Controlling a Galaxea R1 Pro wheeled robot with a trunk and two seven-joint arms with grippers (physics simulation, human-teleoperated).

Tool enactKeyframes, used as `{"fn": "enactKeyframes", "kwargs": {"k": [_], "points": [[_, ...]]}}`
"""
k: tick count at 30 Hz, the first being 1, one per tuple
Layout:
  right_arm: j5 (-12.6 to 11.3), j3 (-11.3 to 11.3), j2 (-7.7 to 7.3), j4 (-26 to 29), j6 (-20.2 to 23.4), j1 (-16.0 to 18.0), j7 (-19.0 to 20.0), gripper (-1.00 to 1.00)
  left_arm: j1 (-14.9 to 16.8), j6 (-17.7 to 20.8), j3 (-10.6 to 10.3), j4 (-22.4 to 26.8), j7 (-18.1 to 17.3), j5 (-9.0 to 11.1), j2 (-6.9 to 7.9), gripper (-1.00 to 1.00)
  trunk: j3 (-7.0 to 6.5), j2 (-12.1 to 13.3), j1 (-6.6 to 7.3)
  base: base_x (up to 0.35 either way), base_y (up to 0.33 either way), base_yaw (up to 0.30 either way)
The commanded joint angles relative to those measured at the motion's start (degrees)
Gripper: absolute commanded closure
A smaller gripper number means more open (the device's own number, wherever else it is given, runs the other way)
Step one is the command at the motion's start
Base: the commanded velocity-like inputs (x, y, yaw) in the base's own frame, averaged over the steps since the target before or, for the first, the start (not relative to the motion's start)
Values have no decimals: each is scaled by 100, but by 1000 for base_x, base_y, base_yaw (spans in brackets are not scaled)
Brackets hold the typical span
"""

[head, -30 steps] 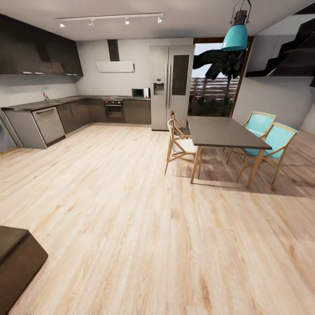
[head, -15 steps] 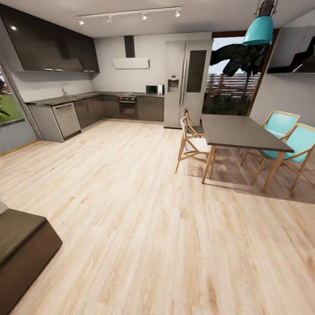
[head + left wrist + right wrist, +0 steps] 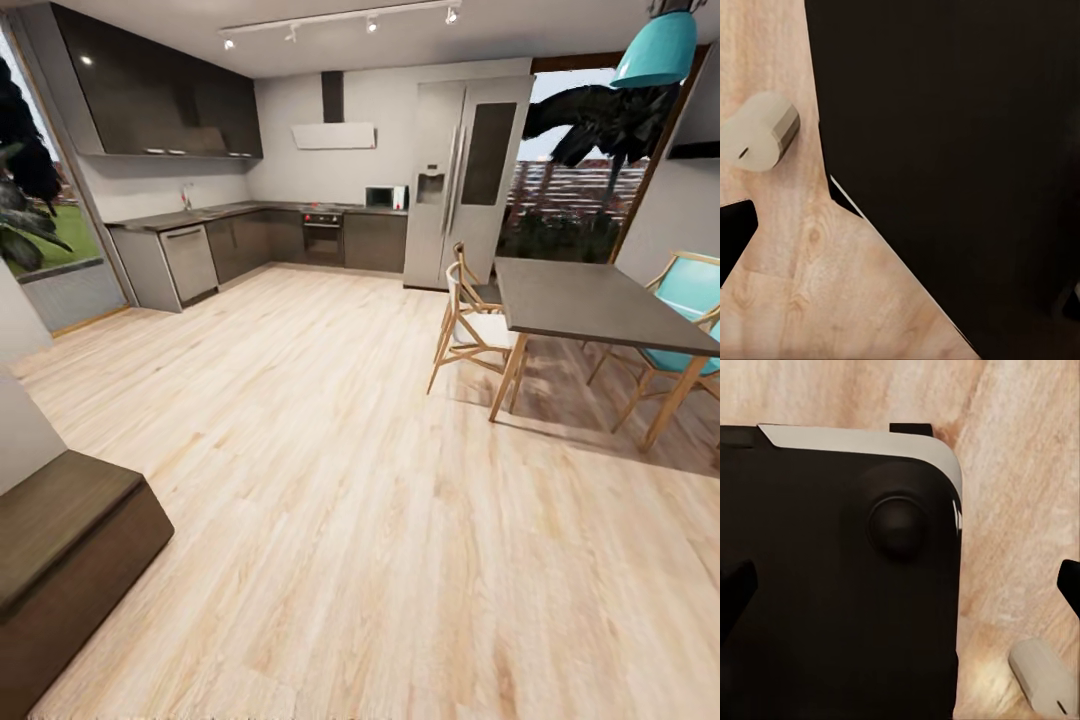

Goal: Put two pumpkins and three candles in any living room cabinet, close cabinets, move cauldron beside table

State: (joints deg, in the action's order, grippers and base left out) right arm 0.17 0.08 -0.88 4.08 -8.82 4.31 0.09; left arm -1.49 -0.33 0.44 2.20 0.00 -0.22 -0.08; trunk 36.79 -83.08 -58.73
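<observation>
The pumpkins, candles and cauldron are out of view. A low dark-brown cabinet [image 3: 70, 540] with a flat top juts in at the lower left of the head view, and its front is shut as far as it shows. In the left wrist view my left gripper [image 3: 900, 262] hangs over my black base [image 3: 960, 150] and the wood floor, with one dark fingertip [image 3: 733, 234] at the frame's edge and nothing held. My right gripper [image 3: 900, 589] is open, its fingertips [image 3: 1069, 583] far apart above the base, empty.
Light wood floor [image 3: 330, 480] stretches ahead. A dark dining table [image 3: 590, 300] with wooden and turquoise chairs [image 3: 475, 325] stands at the right. Kitchen counters [image 3: 200, 250] and a fridge [image 3: 465, 180] line the far wall. A grey wall corner [image 3: 20, 420] rises behind the cabinet.
The whole head view has swung left: the table and kitchen slid right in the picture, and more of the cabinet, a wall corner and a window with a plant came in at the left.
</observation>
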Motion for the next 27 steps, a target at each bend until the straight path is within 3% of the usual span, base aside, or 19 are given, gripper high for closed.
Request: {"fn": "enactKeyframes", "kwargs": {"k": [1,9,19,27], "points": [[0,0,0,-1,0,1,0,-100,0,1,0,0,0,-1,0,-100,7,0,0,0,0,202],[58,0,5,-3,-1,6,0,-100,0,-2,0,0,0,-4,-1,-100,64,0,0,72,-76,202],[88,0,5,-4,1,3,0,-100,0,-1,0,0,0,-3,3,-100,135,0,0,206,-164,202],[88,0,8,-4,2,1,0,-100,0,-2,0,0,0,-4,9,-100,192,0,0,241,-25,202]]}}
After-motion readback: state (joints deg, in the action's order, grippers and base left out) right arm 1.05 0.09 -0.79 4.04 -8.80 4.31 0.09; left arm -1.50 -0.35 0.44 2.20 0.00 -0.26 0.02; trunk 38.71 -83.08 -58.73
